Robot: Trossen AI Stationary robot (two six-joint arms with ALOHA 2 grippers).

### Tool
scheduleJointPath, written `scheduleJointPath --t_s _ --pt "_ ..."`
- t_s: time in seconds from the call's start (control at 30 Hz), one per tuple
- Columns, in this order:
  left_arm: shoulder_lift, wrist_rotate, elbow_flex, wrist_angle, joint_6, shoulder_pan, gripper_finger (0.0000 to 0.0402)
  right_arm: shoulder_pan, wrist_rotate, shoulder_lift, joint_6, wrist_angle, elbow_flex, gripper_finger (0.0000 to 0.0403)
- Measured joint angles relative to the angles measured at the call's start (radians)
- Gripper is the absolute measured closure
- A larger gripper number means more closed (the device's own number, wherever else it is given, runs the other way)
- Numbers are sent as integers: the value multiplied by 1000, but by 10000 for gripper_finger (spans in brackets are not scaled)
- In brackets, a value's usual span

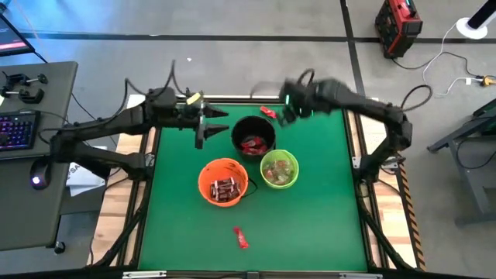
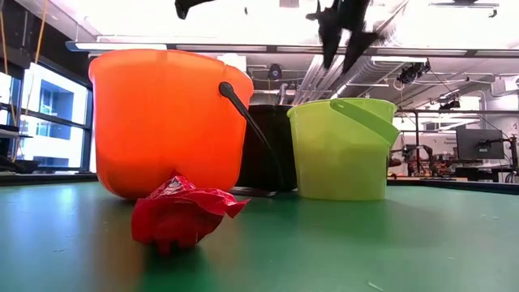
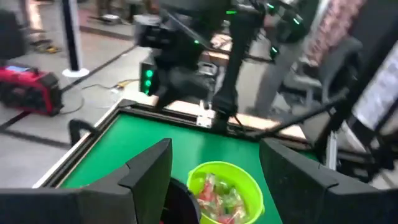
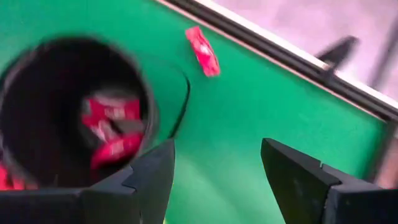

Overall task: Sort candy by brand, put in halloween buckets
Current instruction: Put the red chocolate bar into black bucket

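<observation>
Three halloween buckets stand mid-table. The black one (image 1: 253, 138) holds red candy (image 4: 109, 124), the orange one (image 1: 223, 181) holds dark brown candy, and the lime green one (image 1: 279, 169) holds pale greenish candy (image 3: 219, 198). One red candy (image 1: 267, 112) lies on the mat beyond the black bucket. Another red candy (image 1: 241, 237) lies near the front edge. My left gripper (image 1: 208, 128) hangs open, left of the black bucket, with nothing between its fingers (image 3: 214, 149). My right gripper (image 1: 288, 112) hangs open and empty above the far red candy (image 4: 203, 51).
The green mat (image 1: 325, 209) is bare on its right side and along the front, apart from the near red candy (image 2: 182, 212). Wooden rails (image 1: 403, 194) edge the table. A desk with a keyboard (image 1: 19, 128) stands to the left.
</observation>
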Motion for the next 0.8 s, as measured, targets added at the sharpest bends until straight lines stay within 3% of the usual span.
scheduleJointPath --t_s 0.17,0.33,0.5,0.67,0.8 --pt "-63 -153 -121 52 -106 -12 170 -326 -351 -4 -271 451 -176 169" --pt "-71 -370 -214 80 -233 -14 170 -528 -592 63 -270 770 -318 169" --pt "-47 -552 -244 130 -421 -10 170 -586 -643 173 -343 783 -333 169" --pt "-9 -694 -244 232 -386 4 170 -583 -653 278 -459 788 -333 169" --pt "14 -712 -243 324 -327 47 170 -583 -654 332 -494 779 -334 169"
